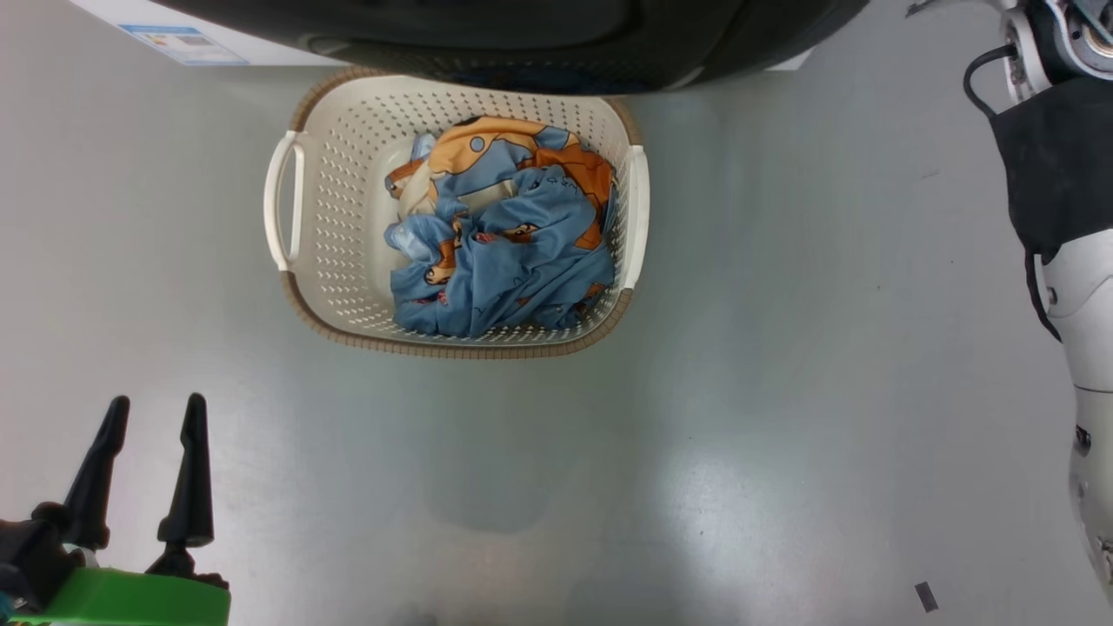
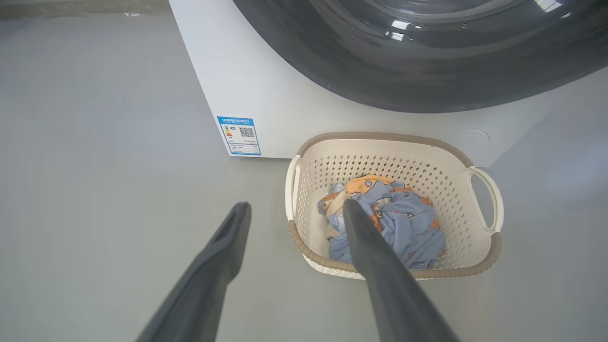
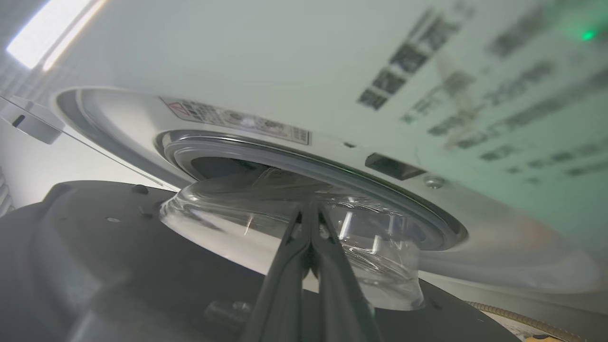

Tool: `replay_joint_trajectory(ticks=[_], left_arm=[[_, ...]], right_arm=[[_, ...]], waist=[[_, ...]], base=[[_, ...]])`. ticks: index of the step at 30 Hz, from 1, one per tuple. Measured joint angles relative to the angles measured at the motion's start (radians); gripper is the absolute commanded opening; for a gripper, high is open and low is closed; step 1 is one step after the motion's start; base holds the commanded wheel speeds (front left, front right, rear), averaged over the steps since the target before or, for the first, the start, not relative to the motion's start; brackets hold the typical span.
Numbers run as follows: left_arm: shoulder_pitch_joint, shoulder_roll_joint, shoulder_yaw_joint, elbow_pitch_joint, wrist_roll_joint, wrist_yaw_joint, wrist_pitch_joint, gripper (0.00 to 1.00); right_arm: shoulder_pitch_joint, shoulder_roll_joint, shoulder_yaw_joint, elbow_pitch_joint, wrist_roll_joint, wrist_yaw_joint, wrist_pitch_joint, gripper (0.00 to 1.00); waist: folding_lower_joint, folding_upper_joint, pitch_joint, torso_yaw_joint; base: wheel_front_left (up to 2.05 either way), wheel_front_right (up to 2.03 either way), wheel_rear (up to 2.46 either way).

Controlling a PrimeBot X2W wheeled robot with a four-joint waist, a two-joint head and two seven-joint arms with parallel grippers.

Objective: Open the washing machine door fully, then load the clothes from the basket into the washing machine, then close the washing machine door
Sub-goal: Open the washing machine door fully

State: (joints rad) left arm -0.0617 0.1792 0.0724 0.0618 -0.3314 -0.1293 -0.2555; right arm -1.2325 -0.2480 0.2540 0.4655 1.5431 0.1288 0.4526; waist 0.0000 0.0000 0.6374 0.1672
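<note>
The cream basket (image 1: 335, 261) sits on the floor below the black washing machine door (image 1: 522, 35), and the blue and orange clothes (image 1: 509, 252) are heaped in its right half. My left gripper (image 1: 155, 409) hovers open and empty over the floor, to the near left of the basket. The left wrist view shows the left gripper (image 2: 294, 206), the basket (image 2: 394, 138), the clothes (image 2: 408, 228) and the white washing machine (image 2: 266, 90). My right gripper (image 3: 308, 209) is shut on nothing, its tips by the glass bowl (image 3: 228, 218) of the door (image 3: 85, 266), which stands ajar before the grey gasket (image 3: 351, 173).
My right arm's pale forearm (image 1: 1083, 296) runs down the right edge of the head view. A blue label sticker (image 2: 240, 135) marks the machine's lower left corner. Grey floor (image 1: 739, 435) spreads around the basket. A small dark scrap (image 1: 926, 596) lies at the near right.
</note>
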Motion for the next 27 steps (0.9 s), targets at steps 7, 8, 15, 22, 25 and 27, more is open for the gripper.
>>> replay_joint_trajectory(ticks=[7, 8, 15, 22, 25, 27], left_arm=[[-0.001, 0.0, 0.007, 0.004, 0.0, 0.0, 0.0, 1.0], [-0.001, -0.001, 0.008, 0.004, 0.0, 0.0, 0.0, 1.0], [-0.001, -0.012, 0.012, 0.01, 0.001, 0.0, 0.0, 1.0], [-0.002, -0.038, 0.018, 0.015, 0.003, 0.0, 0.0, 1.0], [-0.002, -0.047, 0.025, 0.021, 0.006, 0.0, 0.0, 1.0], [-0.002, -0.049, 0.029, 0.025, 0.011, 0.0, 0.0, 1.0]], right_arm=[[0.001, 0.006, 0.014, -0.002, 0.0, 0.0, 0.012, 0.0], [0.003, 0.007, 0.018, -0.003, 0.001, 0.0, 0.015, 0.0], [0.046, 0.024, 0.028, -0.031, 0.019, 0.0, 0.037, 0.0], [0.134, 0.025, 0.039, -0.051, 0.031, 0.0, 0.058, 0.0], [0.175, 0.025, 0.053, -0.061, 0.034, 0.0, 0.067, 0.0], [0.204, 0.027, 0.061, -0.071, 0.034, 0.0, 0.079, 0.0]], waist=[[0.0, 0.0, -0.009, -0.005], [0.0, 0.0, -0.012, -0.006], [0.0, 0.0, -0.051, -0.013], [0.0, 0.0, -0.104, -0.02], [0.0, 0.0, -0.128, -0.023], [0.0, 0.0, -0.145, -0.027]], base=[[0.0, 0.0, 0.0], [0.0, 0.0, 0.0], [0.0, 0.0, 0.0], [0.0, 0.0, 0.0], [0.0, 0.0, 0.0], [0.0, 0.0, 0.0]])
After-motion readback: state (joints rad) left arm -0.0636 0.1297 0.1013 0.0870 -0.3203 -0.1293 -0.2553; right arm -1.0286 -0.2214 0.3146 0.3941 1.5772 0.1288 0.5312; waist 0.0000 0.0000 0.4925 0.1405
